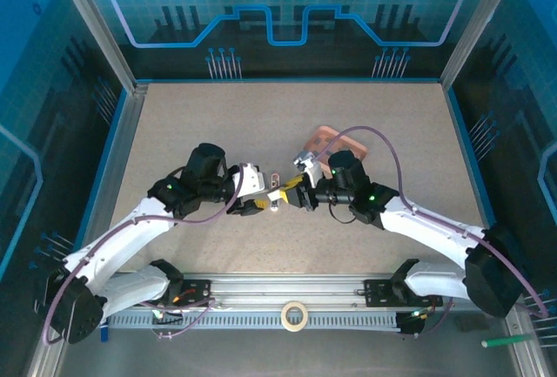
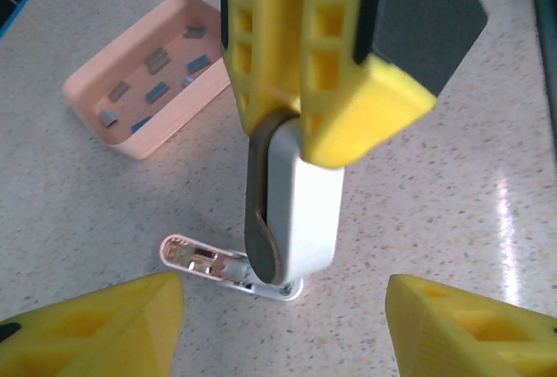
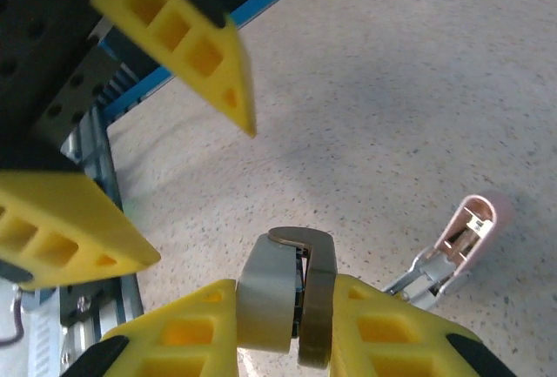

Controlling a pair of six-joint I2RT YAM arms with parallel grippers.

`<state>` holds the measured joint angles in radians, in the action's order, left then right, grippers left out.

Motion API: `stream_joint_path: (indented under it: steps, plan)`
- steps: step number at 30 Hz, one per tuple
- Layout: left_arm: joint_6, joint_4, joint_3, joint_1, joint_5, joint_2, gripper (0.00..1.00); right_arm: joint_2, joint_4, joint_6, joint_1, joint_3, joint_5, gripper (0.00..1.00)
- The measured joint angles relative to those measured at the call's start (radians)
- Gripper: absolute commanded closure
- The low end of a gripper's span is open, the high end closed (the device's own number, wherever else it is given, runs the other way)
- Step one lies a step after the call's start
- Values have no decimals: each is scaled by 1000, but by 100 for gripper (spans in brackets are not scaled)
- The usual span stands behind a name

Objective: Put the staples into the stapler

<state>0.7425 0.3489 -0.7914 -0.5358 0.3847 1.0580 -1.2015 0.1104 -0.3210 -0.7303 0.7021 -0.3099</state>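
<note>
Spread wide across the bottom of the left wrist view, the left claw (image 2: 283, 299) is hovering empty just short of a white and grey stapler held in the air, while another, magazine channel exposed, is lying flat on the speckled table (image 2: 452, 212). From above, the right claw (image 2: 300, 129) is clamping its yellow fingers tight around one end of that white and grey stapler. Farther back on the right, the staples (image 2: 157, 92) are lying scattered inside the salmon-pink tray (image 2: 139, 138), apart from both staplers.
</note>
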Motion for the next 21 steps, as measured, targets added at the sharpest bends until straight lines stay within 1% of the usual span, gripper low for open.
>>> stream_joint_path:
  steps: [2,5,10,15,21]
  plan:
    - [0,-32,22,-10,-32,-3,36,10,3,-84,-31,-1,68,78]
    - [0,-66,42,-17,-54,-3,37,16,2,-178,-71,-1,134,78]
    - [0,-100,48,-23,-56,-2,41,17,-14,-277,-90,-1,198,78]
    - [-1,-119,48,-26,-55,-2,41,26,-19,-332,-92,-1,221,78]
    - [-5,-125,48,-28,-47,26,42,28,10,-373,-96,-1,209,78]
